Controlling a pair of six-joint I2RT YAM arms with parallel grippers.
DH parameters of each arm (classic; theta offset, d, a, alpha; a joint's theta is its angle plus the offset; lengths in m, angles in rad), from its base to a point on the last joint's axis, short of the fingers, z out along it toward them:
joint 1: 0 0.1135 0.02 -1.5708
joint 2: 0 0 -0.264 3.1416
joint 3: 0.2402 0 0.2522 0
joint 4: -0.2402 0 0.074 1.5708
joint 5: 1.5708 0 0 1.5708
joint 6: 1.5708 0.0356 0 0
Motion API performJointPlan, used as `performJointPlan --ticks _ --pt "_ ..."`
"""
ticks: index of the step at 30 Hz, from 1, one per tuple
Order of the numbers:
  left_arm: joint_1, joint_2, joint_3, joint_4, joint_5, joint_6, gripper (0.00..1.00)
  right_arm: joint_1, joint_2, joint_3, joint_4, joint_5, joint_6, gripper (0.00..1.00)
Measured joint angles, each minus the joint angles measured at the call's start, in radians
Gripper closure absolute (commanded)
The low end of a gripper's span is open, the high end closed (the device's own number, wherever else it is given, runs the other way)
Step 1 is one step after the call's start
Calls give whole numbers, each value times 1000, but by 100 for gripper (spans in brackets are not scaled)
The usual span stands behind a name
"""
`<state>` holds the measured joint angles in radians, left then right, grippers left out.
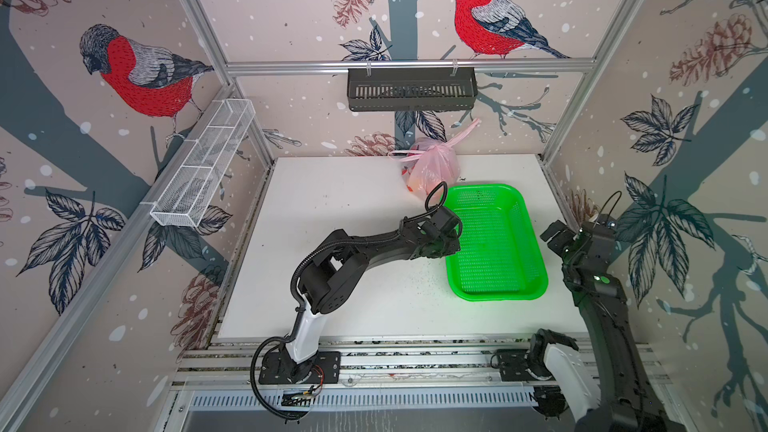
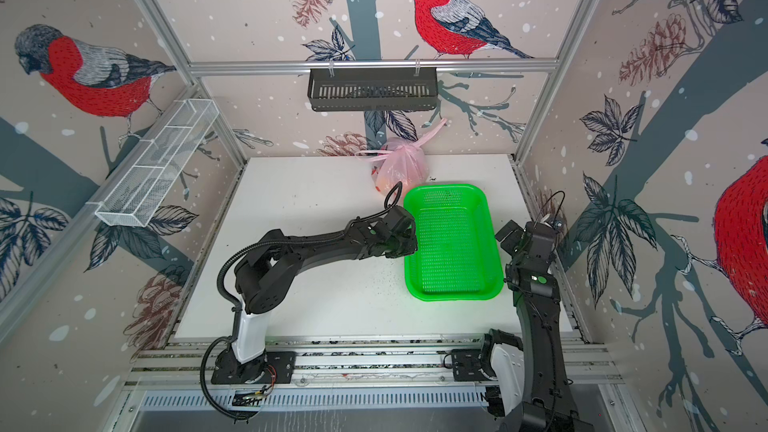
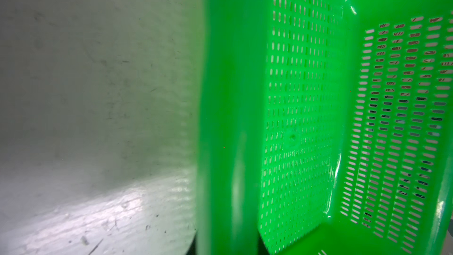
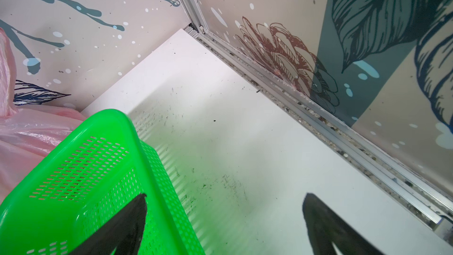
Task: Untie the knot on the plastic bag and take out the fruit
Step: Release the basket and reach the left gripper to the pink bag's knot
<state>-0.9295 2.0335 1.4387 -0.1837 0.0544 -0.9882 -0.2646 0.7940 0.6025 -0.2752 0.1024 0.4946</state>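
noting layout: thin translucent pale pink plastic bag (image 1: 436,166) just behind far left corner of bright green plastic mesh basket (image 1: 494,243). small twisted pink knot (image 1: 441,147) on top, tied, tails splayed left and back-right. fruit (image 1: 415,181) inside, only orange tint visible. left gripper (image 1: 445,245) at basket's left rim, opening hidden: cannot tell. right gripper (image 4: 225,226) wide apart, empty, past basket's right side. bag straight ahead of left gripper; left arm nearer.
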Motion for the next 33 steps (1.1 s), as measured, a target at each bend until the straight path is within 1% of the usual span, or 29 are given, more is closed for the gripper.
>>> performJointPlan --ticks 9,11,15,18,21,23,25,28,30,33 --pt "0 6 26 -8 -10 3 56 0 0 0 0 -19 0 1" --pt "0 -1 31 -15 -22 14 54 0 -2 0 0 -23 0 1" --pt "18 -64 47 -62 -64 41 50 10 -21 0 0 -42 0 1" --pt "48 -122 62 -73 -104 70 42 47 -42 1 0 -49 -2 1" --pt "94 -166 82 -96 -138 118 34 116 -60 16 -4 -38 -5 1" --pt "134 -171 115 -108 -144 167 31 177 -66 28 -9 -7 -5 1" --pt "184 -155 180 -135 -139 226 28 254 -69 44 -16 29 -4 1" --pt "246 -88 317 -172 -134 325 23 363 -69 58 -22 82 -1 1" --pt "274 -30 419 -204 -136 399 19 429 -65 60 -23 119 1 1" --pt "298 70 565 -239 -154 510 16 515 -45 60 -23 180 10 1"
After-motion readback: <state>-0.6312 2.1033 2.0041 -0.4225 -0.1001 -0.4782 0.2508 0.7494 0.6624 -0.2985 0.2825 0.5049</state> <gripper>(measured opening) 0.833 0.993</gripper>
